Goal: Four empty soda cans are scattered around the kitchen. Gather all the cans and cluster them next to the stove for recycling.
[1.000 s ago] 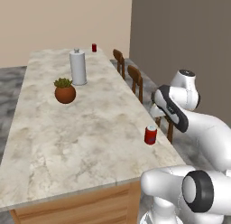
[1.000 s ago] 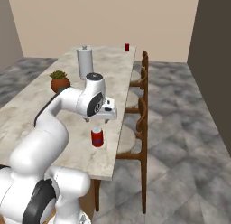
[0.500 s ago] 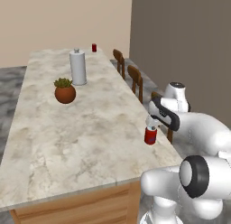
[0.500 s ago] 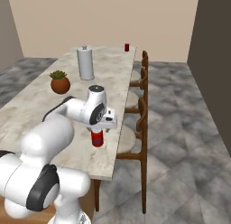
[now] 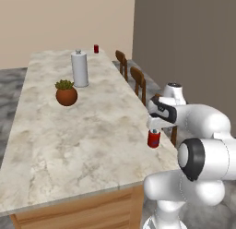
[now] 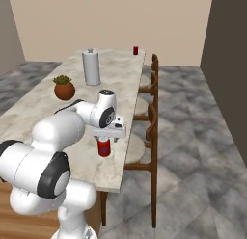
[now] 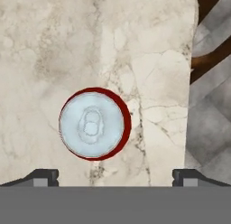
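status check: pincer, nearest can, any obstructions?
Pincer open, directly above red can. Can upright near counter edge, ungrasped. Nothing beside it.

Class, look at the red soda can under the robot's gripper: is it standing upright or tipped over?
Upright. The red soda can shows its round silvery top square to the hand camera, and it stands on end on the marble counter in the left base view.

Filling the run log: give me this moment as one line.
phase: above near red soda can | gripper: open, holding nothing | can: upright near island counter edge | far red can: untouched
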### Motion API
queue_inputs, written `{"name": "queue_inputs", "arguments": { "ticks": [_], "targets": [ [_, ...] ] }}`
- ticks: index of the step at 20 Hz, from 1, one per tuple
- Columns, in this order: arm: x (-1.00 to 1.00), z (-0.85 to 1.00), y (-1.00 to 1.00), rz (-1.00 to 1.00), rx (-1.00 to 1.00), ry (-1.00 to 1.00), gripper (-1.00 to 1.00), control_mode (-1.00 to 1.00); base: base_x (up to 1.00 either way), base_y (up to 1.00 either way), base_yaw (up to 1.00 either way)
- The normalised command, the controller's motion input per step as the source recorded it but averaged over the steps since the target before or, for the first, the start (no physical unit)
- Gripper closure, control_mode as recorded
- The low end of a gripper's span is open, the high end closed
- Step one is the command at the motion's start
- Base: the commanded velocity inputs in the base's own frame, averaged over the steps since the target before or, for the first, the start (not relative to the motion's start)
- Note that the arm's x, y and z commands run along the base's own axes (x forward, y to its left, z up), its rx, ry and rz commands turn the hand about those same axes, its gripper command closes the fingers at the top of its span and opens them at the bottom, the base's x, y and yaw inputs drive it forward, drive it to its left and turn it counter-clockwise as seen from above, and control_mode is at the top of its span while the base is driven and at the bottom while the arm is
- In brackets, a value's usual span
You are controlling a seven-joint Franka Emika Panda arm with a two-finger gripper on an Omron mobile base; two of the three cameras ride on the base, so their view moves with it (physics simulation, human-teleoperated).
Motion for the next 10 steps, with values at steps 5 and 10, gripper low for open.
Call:
{"name": "queue_inputs", "arguments": {
  "ticks": [5, 10],
  "targets": [
    [0.05, -0.17, 0.01, 0.0, 0.0, 0.09, -1.0, -1.0, 0.0, 0.0, 0.0],
    [0.04, -0.19, 0.11, 0.0, 0.0, 0.05, -1.0, -1.0, 0.0, 0.0, 0.0]
  ]
}}
